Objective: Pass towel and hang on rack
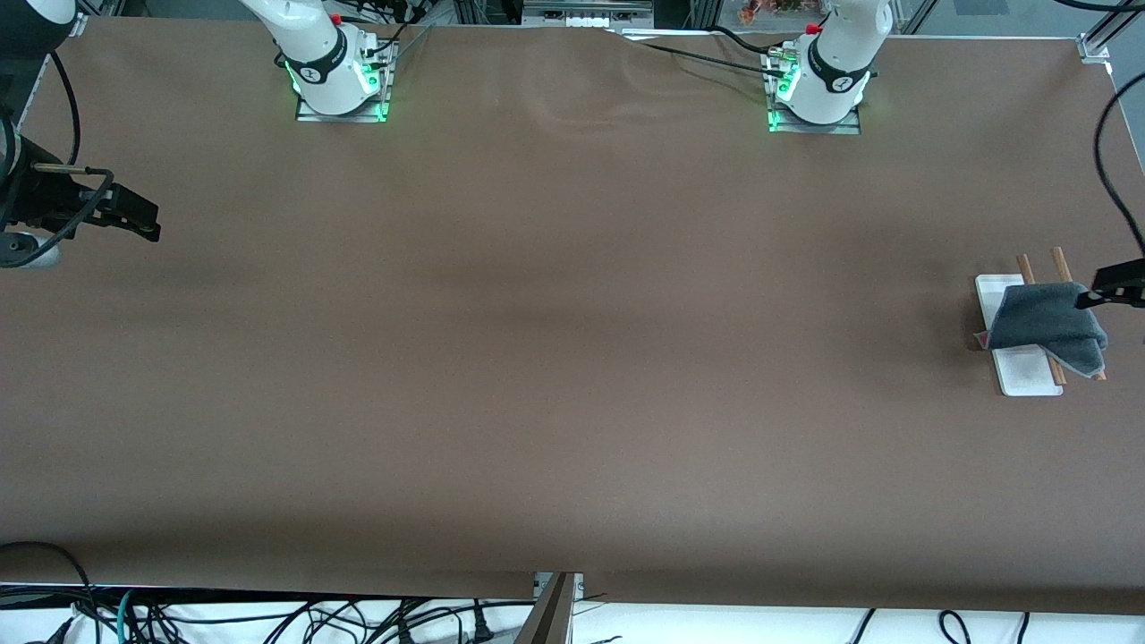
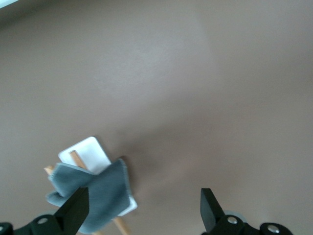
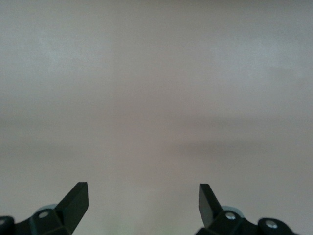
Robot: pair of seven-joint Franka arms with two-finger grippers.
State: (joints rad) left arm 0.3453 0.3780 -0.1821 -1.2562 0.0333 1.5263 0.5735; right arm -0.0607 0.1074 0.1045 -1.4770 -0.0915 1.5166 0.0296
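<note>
Both grippers stand wide and hold nothing. I see the soft dark grey towel [image 1: 1048, 327] already draped over the two thin brown rods of the white-based rack [image 1: 1020, 374], at the left arm's end of the table. My left gripper [image 1: 1109, 288] moves at that end too, the cloth at about nine o'clock from the fingertips; whether they touch, I can't quite tell. My right gripper [image 1: 134, 215] waits over bare brown tabletop [image 1: 555, 358], well apart.

text: none readable | labels: none readable | numbers: none readable
</note>
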